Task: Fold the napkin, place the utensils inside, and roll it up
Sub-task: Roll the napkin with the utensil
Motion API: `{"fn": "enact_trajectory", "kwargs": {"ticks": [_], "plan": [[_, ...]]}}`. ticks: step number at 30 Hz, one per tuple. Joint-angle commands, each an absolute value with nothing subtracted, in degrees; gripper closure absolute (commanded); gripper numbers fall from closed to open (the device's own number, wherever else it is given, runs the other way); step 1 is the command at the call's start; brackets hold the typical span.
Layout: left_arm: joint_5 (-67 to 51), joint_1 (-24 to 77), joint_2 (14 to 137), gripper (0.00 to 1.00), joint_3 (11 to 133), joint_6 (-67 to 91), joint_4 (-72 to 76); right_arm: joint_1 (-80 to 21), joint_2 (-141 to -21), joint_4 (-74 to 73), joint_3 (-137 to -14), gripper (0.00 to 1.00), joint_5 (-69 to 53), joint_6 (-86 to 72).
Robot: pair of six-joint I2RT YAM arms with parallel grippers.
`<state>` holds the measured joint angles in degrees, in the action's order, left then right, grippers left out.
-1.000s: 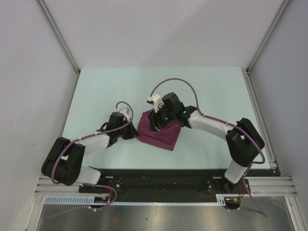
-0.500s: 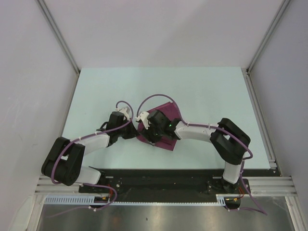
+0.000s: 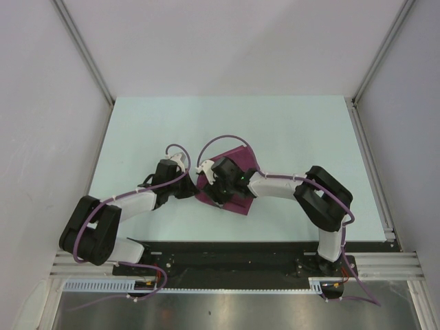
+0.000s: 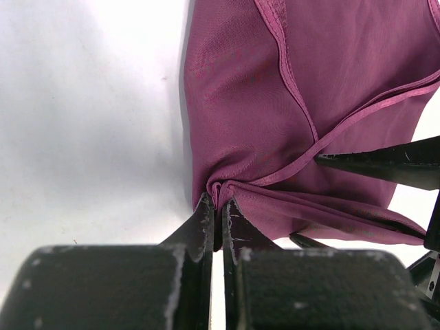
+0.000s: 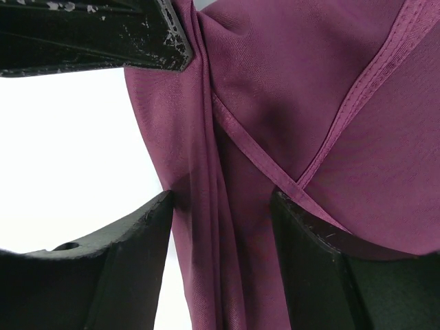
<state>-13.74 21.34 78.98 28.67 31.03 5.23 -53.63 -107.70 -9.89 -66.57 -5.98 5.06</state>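
Note:
The magenta napkin point(image 3: 240, 201) lies folded and creased at the middle of the table. My left gripper point(image 3: 194, 190) is shut on a bunched fold at the cloth's left edge, seen close in the left wrist view with the napkin point(image 4: 309, 82) pinched at the left gripper point(image 4: 218, 196). My right gripper point(image 3: 210, 190) is open, low over the near edge. In the right wrist view the right gripper point(image 5: 223, 206) straddles a ridge of napkin point(image 5: 309, 103) without pinching it. The left arm's finger point(image 5: 103, 34) shows just beyond. The utensils are out of view.
The pale green table point(image 3: 295, 130) extends around the cloth, with white walls on three sides. A black rail point(image 3: 234, 256) with the arm bases runs along the near edge. Purple cables point(image 3: 220, 141) loop above both wrists.
The right arm came down to the napkin's near edge beside the left gripper, uncovering the cloth's far corner. The left gripper has kept its hold.

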Motion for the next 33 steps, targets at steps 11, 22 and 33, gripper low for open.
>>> {"fn": "enact_trajectory", "kwargs": {"ticks": [11,22,33], "plan": [[-14.15,21.01,79.72,1.0,30.94,31.03,6.5,-52.91,-106.78,-6.94,-69.87,0.33,-8.53,6.77],[-14.24,21.01,79.98,1.0,31.11,31.11,6.42,-51.07,-110.47,-6.42,-73.56,0.3,-12.3,8.0],[-14.33,21.01,80.24,1.0,31.38,31.2,6.42,-50.1,-115.39,-7.2,-75.67,0.29,-16.95,7.74]]}}
